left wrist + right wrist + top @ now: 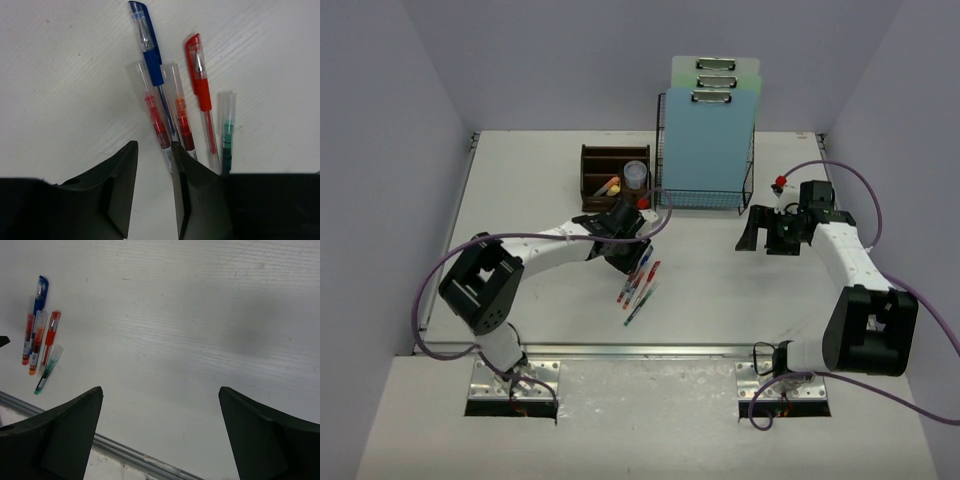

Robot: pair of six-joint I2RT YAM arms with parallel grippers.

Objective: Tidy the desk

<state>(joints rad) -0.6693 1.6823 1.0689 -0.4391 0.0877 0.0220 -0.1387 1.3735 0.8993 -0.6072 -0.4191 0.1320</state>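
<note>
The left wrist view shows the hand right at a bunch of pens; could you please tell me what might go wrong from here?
The pens lie packed side by side, so the left hand may pinch two at once or scatter the neighbours. Its gap shows bare desk while one finger covers the pen ends, so closing now might grab nothing and roll the blue pen away.

The desk [520,190] is lying flat in front of me, a broad white rectangle stretching left to right, its surface showing faint scuffs. A metal rail [640,350] is running along its near edge, by my mounting plates [515,385].
</note>
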